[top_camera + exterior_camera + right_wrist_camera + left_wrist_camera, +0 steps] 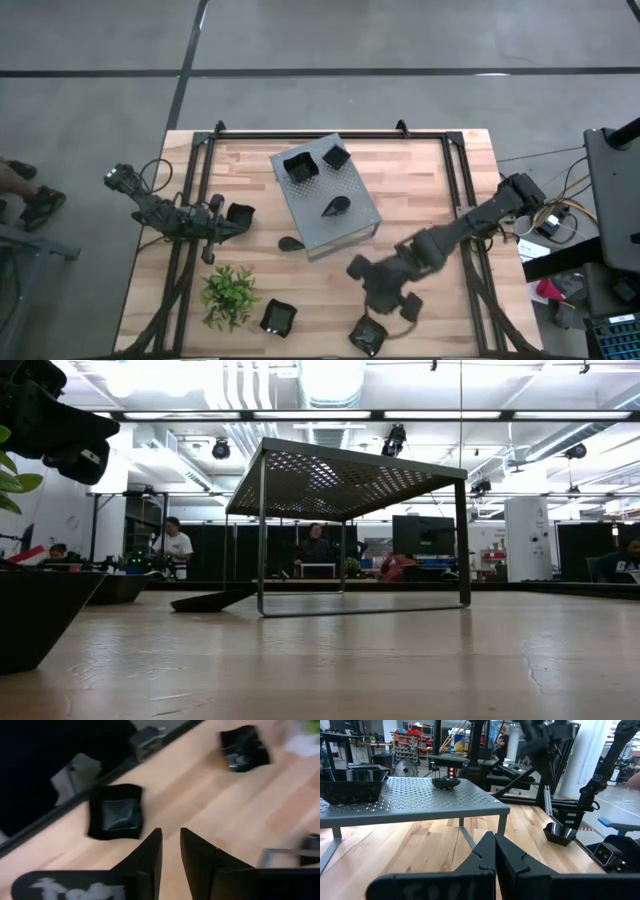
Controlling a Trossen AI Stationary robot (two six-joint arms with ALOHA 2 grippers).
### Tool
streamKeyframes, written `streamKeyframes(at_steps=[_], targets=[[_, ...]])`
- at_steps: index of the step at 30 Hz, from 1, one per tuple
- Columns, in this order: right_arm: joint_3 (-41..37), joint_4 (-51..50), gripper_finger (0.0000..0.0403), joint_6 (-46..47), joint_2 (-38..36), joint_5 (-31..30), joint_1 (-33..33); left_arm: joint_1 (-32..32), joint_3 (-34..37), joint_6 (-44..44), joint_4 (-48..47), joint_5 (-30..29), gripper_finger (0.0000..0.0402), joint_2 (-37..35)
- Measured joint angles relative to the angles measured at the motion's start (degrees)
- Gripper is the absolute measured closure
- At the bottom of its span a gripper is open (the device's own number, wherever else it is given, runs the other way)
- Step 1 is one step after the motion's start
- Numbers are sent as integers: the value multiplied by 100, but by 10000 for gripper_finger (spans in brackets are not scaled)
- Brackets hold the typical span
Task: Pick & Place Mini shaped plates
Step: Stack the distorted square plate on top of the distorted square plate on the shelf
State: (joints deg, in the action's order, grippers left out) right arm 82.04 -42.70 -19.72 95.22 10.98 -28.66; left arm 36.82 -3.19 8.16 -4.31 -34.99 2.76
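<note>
Right now the right gripper hangs well above the near part of the desk, its jaws drawn to a narrow gap with nothing between them. Just past its fingertips, to one side, lies a square black plate at the desk's edge, apart from the jaws. A second square plate sits farther off, toward the green plant.

Over on the other side, the left gripper rests above the desk with its jaws pressed fully together, holding nothing. Another square plate lies just beside its tip. Ahead of those jaws stands the grey perforated box, bottom up like a little table. On its top are two square plates at the far end and a leaf-shaped plate nearer the middle. One more leaf-shaped plate lies on the wood right at the box's near corner, between the two grippers.

People sit at benches in the room beyond.
</note>
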Motion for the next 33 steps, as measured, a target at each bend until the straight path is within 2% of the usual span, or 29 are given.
streamKeyframes(at_steps=[3, 7, 10, 20, 29, 33], targets=[[-198, 5, 339, 178, 0, 2, -312, 0, 1, -2, 1, 1, 401, 0], [-459, 372, 336, 1054, 18, 1, -706, 0, 1, -1, 1, 1, 401, 0], [-632, 657, 335, 1359, 44, -4, -984, 1, -1, -2, 0, -1, 401, 1], [-1681, 1699, 335, 531, 44, -109, -1299, 0, 1, -1, 1, -1, 401, 0], [-2317, 3037, 335, 1371, 52, -13, -1388, 1, 1, -1, 1, -1, 401, 1], [-2491, 3524, 335, 1251, 76, -24, -1490, 0, -1, -2, 1, 1, 401, 0]])
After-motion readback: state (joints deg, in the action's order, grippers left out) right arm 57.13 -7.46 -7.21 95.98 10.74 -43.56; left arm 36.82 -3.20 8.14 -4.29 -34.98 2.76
